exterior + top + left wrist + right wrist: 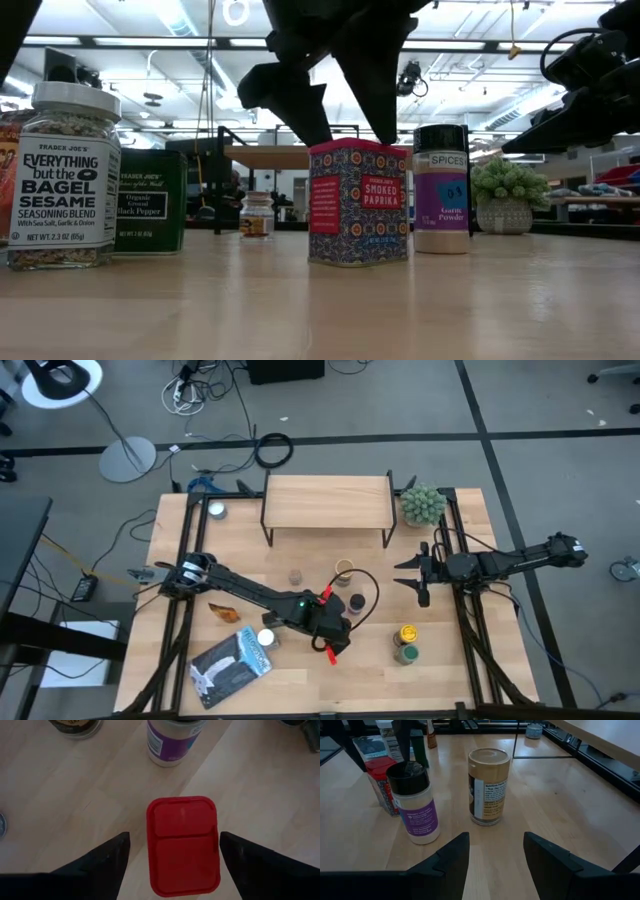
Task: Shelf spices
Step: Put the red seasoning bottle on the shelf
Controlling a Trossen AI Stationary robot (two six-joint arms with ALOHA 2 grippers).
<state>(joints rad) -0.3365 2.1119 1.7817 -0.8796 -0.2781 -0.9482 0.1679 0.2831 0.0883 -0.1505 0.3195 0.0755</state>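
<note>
on the far left of the low view we had the everything but the bagel jar (64, 175) and right beside it the dark green black pepper tin (151, 214), both standing on the surface (320, 310). further back we spotted a small jar (257, 214) we couldn't read. the left end effector (172, 851) hung straight over the red-lidded smoked paprika tin (183, 845), fingers (105, 857) spread wide on either side of the lid and not touching it, so open and holding nothing. the tin stood upright near the middle of the surface. just behind it was the garlic powder jar (441, 188) with its black cap and purple label, and near that a tan jar (489, 786). the shelf (327, 501) sat at the far edge of the surface, and we saw no spices on top. off to the right, the right end effector (417, 573) hovered above the surface past the tan jar, jaws partly apart with nothing between them. the spiky plant (423, 505) sat by the shelf's right end.
</note>
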